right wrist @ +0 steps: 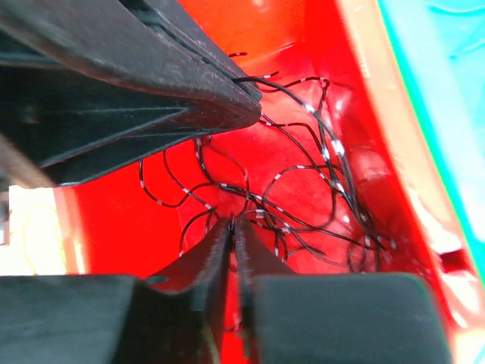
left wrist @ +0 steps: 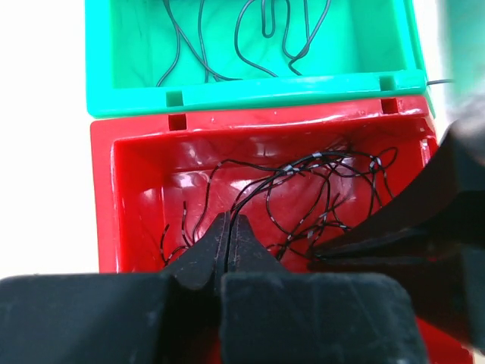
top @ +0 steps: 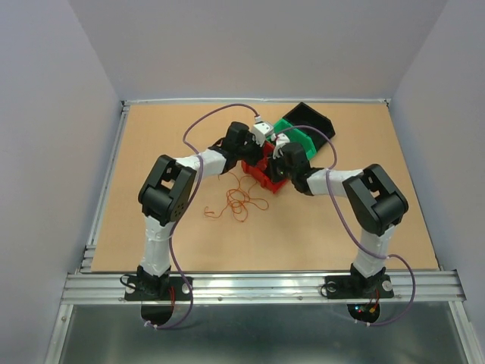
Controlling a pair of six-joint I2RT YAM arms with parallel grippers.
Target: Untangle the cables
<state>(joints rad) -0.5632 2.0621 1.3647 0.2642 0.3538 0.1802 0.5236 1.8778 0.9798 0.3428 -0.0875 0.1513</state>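
A tangle of thin black cables (left wrist: 330, 199) with white bands lies in the red bin (left wrist: 136, 182). My left gripper (left wrist: 229, 221) is shut at the bin's near wall, and one black cable runs up from its tips. In the right wrist view, that cable leaves the left gripper (right wrist: 256, 105) and curves into the tangle (right wrist: 303, 189). My right gripper (right wrist: 236, 221) is down in the tangle. Its jaws are parted by a narrow slit, and strands touch the tips. More cables (top: 236, 201), orange and red, lie loose on the table.
A green bin (left wrist: 250, 95) butts against the red bin's far side and holds several dark wires (left wrist: 250, 45). A black bin (top: 314, 121) stands behind the green one. Both arms crowd over the red bin (top: 261, 178), fingers close together.
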